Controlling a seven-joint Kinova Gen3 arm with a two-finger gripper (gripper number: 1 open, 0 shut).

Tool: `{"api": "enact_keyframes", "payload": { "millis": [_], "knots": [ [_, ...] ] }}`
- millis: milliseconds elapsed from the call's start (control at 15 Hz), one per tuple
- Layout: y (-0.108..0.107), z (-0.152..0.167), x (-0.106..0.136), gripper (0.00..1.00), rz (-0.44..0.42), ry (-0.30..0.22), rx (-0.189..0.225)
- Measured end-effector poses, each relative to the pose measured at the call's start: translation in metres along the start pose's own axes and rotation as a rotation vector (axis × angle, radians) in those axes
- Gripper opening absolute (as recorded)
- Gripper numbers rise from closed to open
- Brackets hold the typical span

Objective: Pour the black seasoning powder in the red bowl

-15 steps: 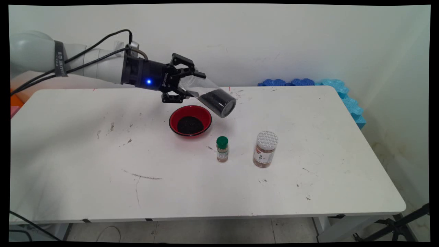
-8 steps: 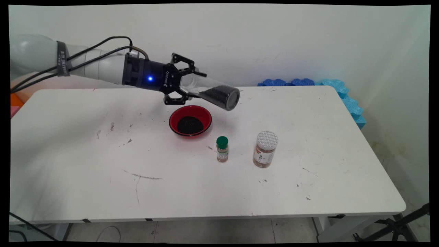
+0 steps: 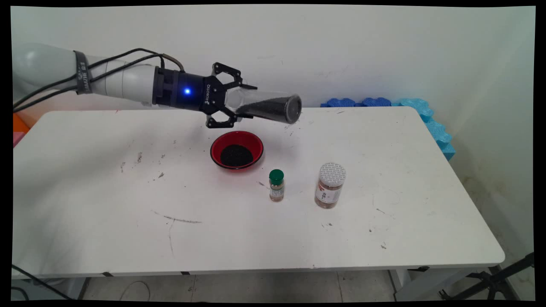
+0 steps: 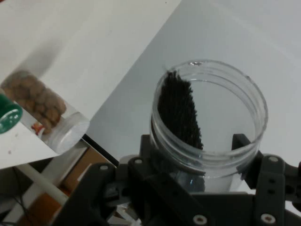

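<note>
Robot lab/test bench: scuffed white table (image 3: 256,238) below gripper (image 3: 239,103), bare wall (image 3: 341,51) behind, blue foam mats (image 3: 384,103) to its far side.

The main view looks down across the table (image 3: 256,238) toward the wall; the hand view sits close, sharing the jar (image 3: 266,107).

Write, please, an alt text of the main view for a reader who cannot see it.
A black gripper holds a clear jar of dark grains nearly level above a white table, just behind a red bowl containing dark grains. Nearer stand a green-capped bottle and a white-lidded jar.
</note>
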Motion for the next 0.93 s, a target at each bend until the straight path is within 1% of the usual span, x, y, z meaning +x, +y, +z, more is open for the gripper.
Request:
{"api": "enact_keyframes", "payload": {
  "millis": [400, 933],
  "knots": [
    [0.000, -0.001, 0.004, 0.00, -0.106, -0.008, -0.019],
    [-0.001, 0.000, 0.010, 0.00, -0.178, -0.013, -0.035]
  ]
}}
